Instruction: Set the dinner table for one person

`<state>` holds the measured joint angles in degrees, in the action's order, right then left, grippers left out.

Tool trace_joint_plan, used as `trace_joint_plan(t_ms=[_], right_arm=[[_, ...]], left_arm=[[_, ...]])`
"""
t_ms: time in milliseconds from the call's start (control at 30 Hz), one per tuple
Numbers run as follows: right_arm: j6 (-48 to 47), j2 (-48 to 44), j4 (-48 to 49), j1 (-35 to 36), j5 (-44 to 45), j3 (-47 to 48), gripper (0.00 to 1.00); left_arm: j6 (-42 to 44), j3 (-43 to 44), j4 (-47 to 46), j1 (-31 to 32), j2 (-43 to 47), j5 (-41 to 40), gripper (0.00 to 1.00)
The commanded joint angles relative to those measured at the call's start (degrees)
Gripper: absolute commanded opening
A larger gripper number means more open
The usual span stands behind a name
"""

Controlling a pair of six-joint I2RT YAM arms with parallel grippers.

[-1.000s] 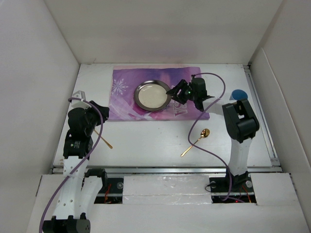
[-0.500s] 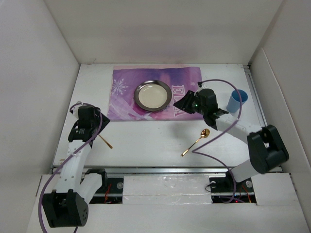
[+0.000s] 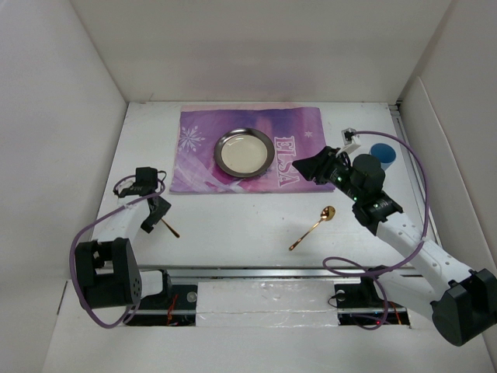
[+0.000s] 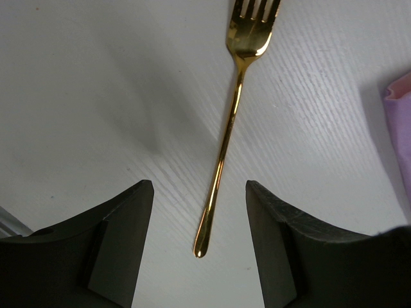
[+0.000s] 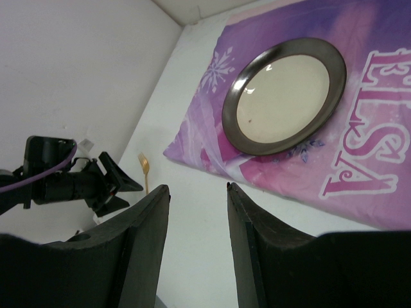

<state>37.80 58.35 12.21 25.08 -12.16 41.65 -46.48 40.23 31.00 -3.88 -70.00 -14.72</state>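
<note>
The white dinner table [image 3: 248, 225] carries a purple "ELSA" placemat [image 3: 303, 132] with a round metal plate [image 3: 244, 151] on it. A gold fork [image 3: 168, 228] lies on the table left of the mat. A gold spoon [image 3: 313, 227] lies near the middle right. A blue cup [image 3: 382, 153] stands at the right. My left gripper [image 3: 151, 214] is open and empty. In the left wrist view its jaws [image 4: 198, 186] stand either side of the fork's [image 4: 231, 128] handle end. My right gripper [image 3: 318, 165] is open and empty above the mat's right edge, facing the plate [image 5: 286, 96].
White walls close in the table on the left, back and right. In the right wrist view the left gripper [image 5: 96, 183] and the fork [image 5: 144, 170] show at the far left. A corner of the placemat [image 4: 401, 128] lies right of the fork.
My right arm has drawn back from the plate toward the right and near side, uncovering the blue cup. My left arm has folded down, bringing its open gripper low over the fork's handle.
</note>
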Motion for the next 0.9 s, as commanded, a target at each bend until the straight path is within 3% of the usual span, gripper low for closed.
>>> trace_joint_plan(t_ms=[0,400,500,633,667,767,867], right_arm=[[-0.6,-0.3,-0.3,-2.0,-2.0,-0.6,0.47],[-0.6,-0.4,1.8,-2.6,-4.1,-1.7,0.47],[-0.6,-0.7,1.9,-2.0,-3.8,-1.7,0.47],[-0.8,-1.0,1.6,-2.0,-3.0,-1.7,0.47],[-0.8,-1.2,1.5,-2.0,-2.9,-1.8,0.47],[-0.8,-1.4,1.4,-2.0,-2.8,-1.8,0.47],[-0.8,-1.0,1.3,-2.0,-2.9,-1.8,0.47]], left_arm=[[-1.9,2.3,-0.8,-0.3,-4.6,-4.5,0.54],[-0.3,4.2,-5.2,-0.3,-12.0,-5.1,0.43],[0.6,4.4,-6.3,-3.0,-14.3,-3.0,0.39],[1.9,4.3,-7.4,-4.3,-15.5,-1.5,0.27],[2.1,4.5,-7.3,-4.3,-15.7,-1.2,0.17],[2.8,4.0,-8.2,-4.3,-15.5,0.2,0.00],[3.1,4.0,-8.4,-4.3,-15.3,1.1,0.00]])
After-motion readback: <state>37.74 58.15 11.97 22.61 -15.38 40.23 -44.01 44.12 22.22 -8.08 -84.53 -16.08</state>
